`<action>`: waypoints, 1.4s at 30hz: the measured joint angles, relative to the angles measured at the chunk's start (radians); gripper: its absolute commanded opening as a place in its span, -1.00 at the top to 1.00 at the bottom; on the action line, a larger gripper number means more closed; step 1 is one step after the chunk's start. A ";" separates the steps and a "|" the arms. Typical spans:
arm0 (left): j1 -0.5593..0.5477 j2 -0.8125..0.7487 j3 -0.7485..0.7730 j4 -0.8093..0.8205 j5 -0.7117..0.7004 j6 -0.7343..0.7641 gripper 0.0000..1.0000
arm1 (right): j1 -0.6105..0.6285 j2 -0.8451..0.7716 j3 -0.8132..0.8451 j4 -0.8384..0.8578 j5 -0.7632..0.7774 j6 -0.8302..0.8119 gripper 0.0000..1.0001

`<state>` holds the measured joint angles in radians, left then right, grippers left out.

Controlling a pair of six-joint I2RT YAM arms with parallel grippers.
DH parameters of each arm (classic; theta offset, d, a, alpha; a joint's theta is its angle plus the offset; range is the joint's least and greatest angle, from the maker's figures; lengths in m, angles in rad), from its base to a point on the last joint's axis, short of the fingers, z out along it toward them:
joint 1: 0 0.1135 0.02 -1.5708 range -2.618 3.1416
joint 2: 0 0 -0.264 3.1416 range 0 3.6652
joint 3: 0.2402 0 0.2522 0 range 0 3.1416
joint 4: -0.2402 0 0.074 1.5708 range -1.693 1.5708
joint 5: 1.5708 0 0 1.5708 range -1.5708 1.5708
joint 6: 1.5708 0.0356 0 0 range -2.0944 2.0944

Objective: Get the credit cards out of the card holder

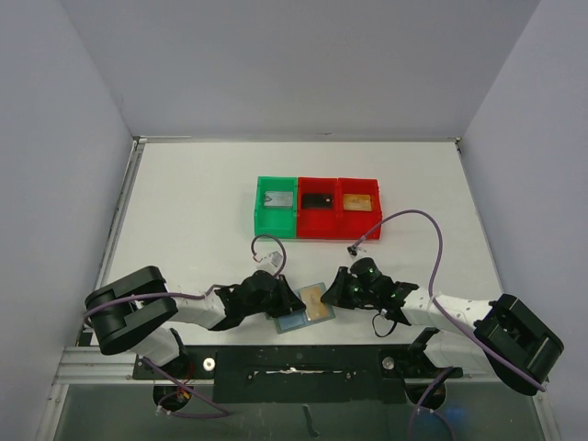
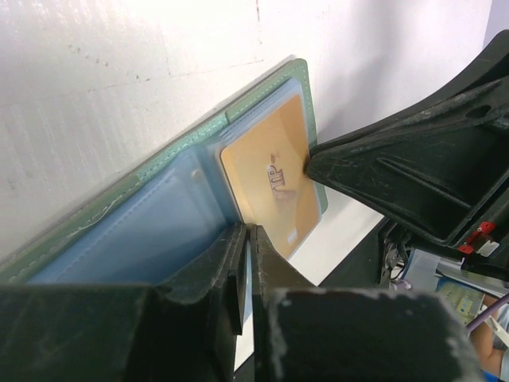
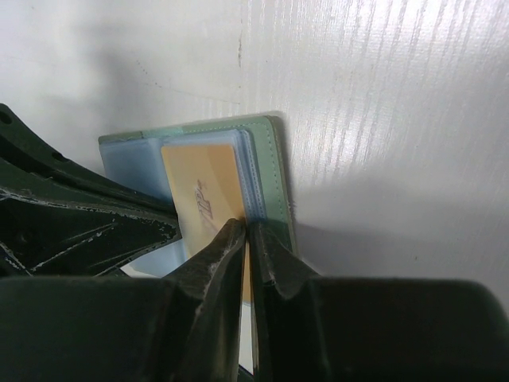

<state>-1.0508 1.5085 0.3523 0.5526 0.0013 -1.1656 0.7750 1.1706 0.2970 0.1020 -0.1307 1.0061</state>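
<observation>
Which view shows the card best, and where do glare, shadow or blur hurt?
Top external: even light, sharp, but the card holder is small in frame. Left wrist, the best: gold card fairly sharp, print soft, near fingers blurred. Right wrist: streaky glare on the table, grey shadow lower right, fingers blurred.

The credit card's (image 3: 203, 187) near edge (wrist view) hides behind the right end effector (image 3: 246, 227).
</observation>
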 measured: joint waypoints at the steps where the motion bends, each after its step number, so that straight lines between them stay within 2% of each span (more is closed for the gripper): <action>1: 0.001 0.000 0.000 -0.002 0.001 0.002 1.00 | 0.000 0.000 0.000 0.000 0.000 0.000 0.86; 24: 0.044 -0.132 -0.037 -0.082 0.033 0.076 1.00 | 0.032 0.022 0.009 -0.008 -0.021 0.043 0.88; 25: 0.047 -0.137 -0.040 -0.086 0.035 0.077 0.93 | 0.032 0.025 0.011 -0.008 -0.022 0.043 0.88; 28: 0.056 -0.144 -0.045 -0.100 0.042 0.081 0.53 | 0.032 0.028 0.012 -0.006 -0.026 0.043 0.88; 31: 0.058 -0.144 -0.045 -0.101 0.053 0.078 0.34 | 0.032 0.034 0.015 -0.005 -0.030 0.043 0.88; 37: 0.055 -0.109 -0.046 -0.055 0.075 0.060 0.30 | 0.032 0.039 0.017 -0.002 -0.036 0.047 0.85; 42: 0.054 -0.044 -0.074 0.083 0.087 0.018 0.32 | 0.031 0.039 0.017 0.001 -0.042 0.046 0.85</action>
<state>-0.9966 1.4643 0.2779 0.6357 0.0879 -1.1481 0.8062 1.2095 0.3138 0.1028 -0.1722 1.0523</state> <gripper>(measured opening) 0.346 0.076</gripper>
